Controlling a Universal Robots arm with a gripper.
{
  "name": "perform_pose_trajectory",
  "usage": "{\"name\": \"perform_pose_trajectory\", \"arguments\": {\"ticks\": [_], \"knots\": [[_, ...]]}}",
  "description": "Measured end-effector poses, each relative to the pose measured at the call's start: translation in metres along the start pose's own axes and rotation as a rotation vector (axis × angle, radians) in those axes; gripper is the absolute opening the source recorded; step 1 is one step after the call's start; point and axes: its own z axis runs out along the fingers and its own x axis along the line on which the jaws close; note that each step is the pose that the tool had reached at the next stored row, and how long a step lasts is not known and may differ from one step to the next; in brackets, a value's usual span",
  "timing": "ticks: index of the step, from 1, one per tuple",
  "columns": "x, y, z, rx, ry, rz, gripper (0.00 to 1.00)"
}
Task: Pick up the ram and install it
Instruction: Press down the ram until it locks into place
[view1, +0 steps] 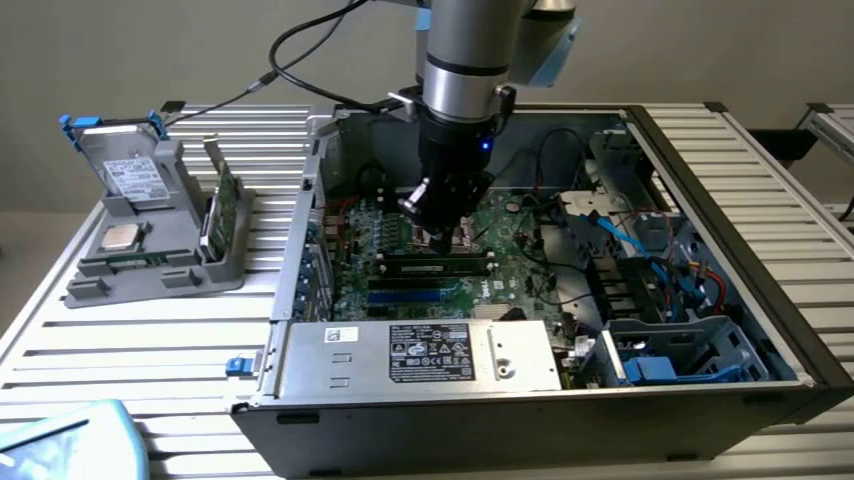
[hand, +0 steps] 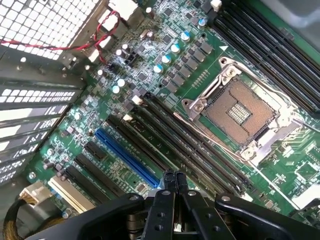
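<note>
Closed black fingers (hand: 174, 181) over green motherboard (hand: 150, 85)

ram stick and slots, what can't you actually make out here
- Whether the ram is fully seated: exterior view, the gripper covers part of its top edge.
- The ram slots near the fingertips: wrist view, the gripper body hides their near ends.
- Text on the power supply label: exterior view, too small.
- The processor socket pins: wrist view, too fine.

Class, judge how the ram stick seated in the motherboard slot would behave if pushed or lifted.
The ram is probably stiff: it looks straight and flat. Likely light, being thin and narrow. Standing on edge in the motherboard, a sideways push might strain it.
</note>
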Motion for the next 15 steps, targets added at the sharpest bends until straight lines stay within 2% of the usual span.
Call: {"name": "perform_pose_trajectory", "arguments": {"ticks": [15], "knots": [[-0.0001, 0.0000, 0.0004, -0.0155, -0.0047, 0.208, 0.11]]}}
